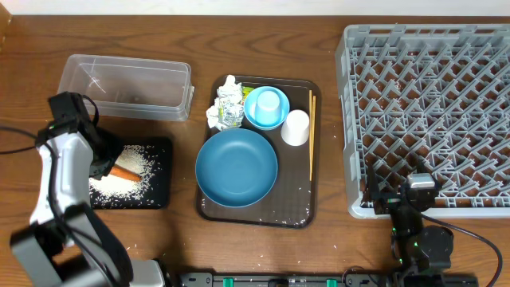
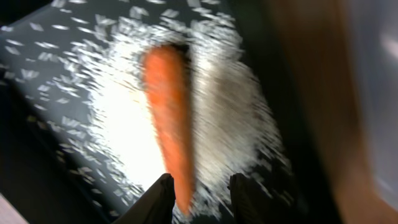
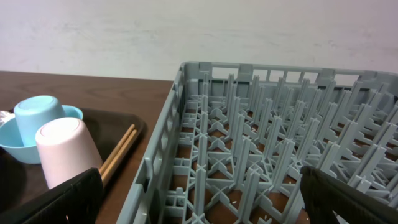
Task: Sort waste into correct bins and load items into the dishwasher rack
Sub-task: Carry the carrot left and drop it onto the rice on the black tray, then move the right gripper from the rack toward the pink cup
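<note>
An orange carrot [image 1: 124, 171] lies on a heap of white rice [image 1: 134, 163] in the black tray [image 1: 162, 191]. My left gripper [image 1: 107, 166] is open over the tray. In the blurred left wrist view its fingers [image 2: 198, 200] straddle the carrot's [image 2: 169, 118] near tip without closing on it, with rice [image 2: 124, 118] around. The clear box [image 1: 127, 86] stands behind the tray. The blue plate [image 1: 237, 167], light blue bowl [image 1: 256, 118] holding an upturned blue cup [image 1: 269, 102], white cup [image 1: 296, 127], chopsticks [image 1: 311, 131] and crumpled paper [image 1: 225, 104] sit on the brown tray. My right gripper [image 1: 398, 198] is open and empty at the grey rack's [image 1: 430, 112] front left corner.
The brown serving tray [image 1: 295, 211] lies between the black tray and the rack, with stray rice grains on it. In the right wrist view, the open fingers [image 3: 202, 199] frame the rack wall [image 3: 168, 143], with the white cup [image 3: 65, 152], blue cup [image 3: 37, 112] and chopsticks [image 3: 118, 152] to the left.
</note>
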`<control>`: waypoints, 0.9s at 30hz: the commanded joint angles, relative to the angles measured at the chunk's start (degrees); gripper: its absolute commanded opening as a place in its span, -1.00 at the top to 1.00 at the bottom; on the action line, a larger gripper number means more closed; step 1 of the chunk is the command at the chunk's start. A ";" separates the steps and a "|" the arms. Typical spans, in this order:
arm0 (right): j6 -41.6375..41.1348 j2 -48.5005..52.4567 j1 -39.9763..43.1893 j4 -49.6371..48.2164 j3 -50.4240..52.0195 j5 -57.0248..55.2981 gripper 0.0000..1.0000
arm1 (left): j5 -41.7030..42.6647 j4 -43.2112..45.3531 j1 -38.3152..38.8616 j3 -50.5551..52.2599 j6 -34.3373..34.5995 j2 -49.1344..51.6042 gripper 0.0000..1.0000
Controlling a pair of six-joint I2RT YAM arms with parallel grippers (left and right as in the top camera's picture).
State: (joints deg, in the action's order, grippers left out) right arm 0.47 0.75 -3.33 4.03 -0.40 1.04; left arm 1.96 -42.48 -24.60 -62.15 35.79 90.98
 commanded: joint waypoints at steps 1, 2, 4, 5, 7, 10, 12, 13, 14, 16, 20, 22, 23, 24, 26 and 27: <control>0.46 0.02 -0.07 0.22 0.09 -0.37 -0.99 | 10.25 -0.92 -0.24 0.00 -5.18 -7.96 0.32; 0.46 0.02 -0.07 0.22 0.09 -0.37 -0.99 | 11.19 -1.07 -0.24 0.00 -5.11 -10.23 0.28; 0.44 0.02 -0.07 0.22 0.09 -0.37 -0.99 | 10.58 -0.81 -0.24 0.00 -4.85 -14.21 -0.10; 0.46 0.02 -0.07 0.22 0.09 -0.37 -0.99 | 9.64 -0.31 -0.26 0.00 -4.85 -15.80 -0.56; 0.46 0.02 -0.07 0.22 0.09 -0.37 -0.99 | 5.95 0.48 -0.26 0.00 -4.35 -18.58 -0.67; 0.46 0.02 -0.07 0.22 0.09 -0.37 -0.98 | -1.92 -1.03 -0.57 0.00 1.97 -21.38 -0.73; 0.46 0.02 -0.07 0.22 0.09 -0.37 -0.98 | -6.88 -3.02 -1.70 0.00 7.28 -22.21 -0.75; 0.46 0.02 -0.07 0.22 0.09 -0.37 -0.98 | -8.07 -3.82 -2.51 0.00 9.22 -22.25 -0.75; 0.46 0.02 -0.07 0.22 0.09 -0.37 -0.98 | -8.00 -4.17 -3.48 0.00 9.97 -22.18 -0.75; 0.46 0.02 -0.07 0.22 0.09 -0.37 -0.99 | -7.30 -5.14 -5.18 0.02 10.23 -21.68 -0.82; 0.46 0.02 -0.07 0.22 0.09 -0.37 -0.98 | -7.17 -7.54 -6.10 0.02 10.19 -20.85 -0.85; 0.46 0.02 -0.07 0.22 0.09 -0.37 -0.98 | -7.19 -7.69 -6.10 0.04 10.16 -20.68 -0.86; 0.46 0.02 -0.07 0.22 0.09 -0.35 -0.98 | -7.21 -7.67 -6.10 0.04 10.19 -20.63 -0.86; 0.46 0.02 -0.07 0.22 0.09 -0.37 -0.98 | -7.39 -7.61 -6.10 0.04 10.19 -20.59 -0.87; 0.46 0.02 -0.07 0.22 0.09 -0.37 -0.98 | -7.87 -7.39 -6.10 0.04 10.21 -20.57 -0.88; 0.46 0.02 -0.07 0.22 0.09 -0.37 -0.99 | -7.93 -7.19 -6.10 0.04 10.21 -20.55 -0.88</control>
State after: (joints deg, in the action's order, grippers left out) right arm 0.49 0.75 -3.33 4.03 -0.38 1.04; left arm -4.08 -49.74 -30.41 -62.11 45.23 70.08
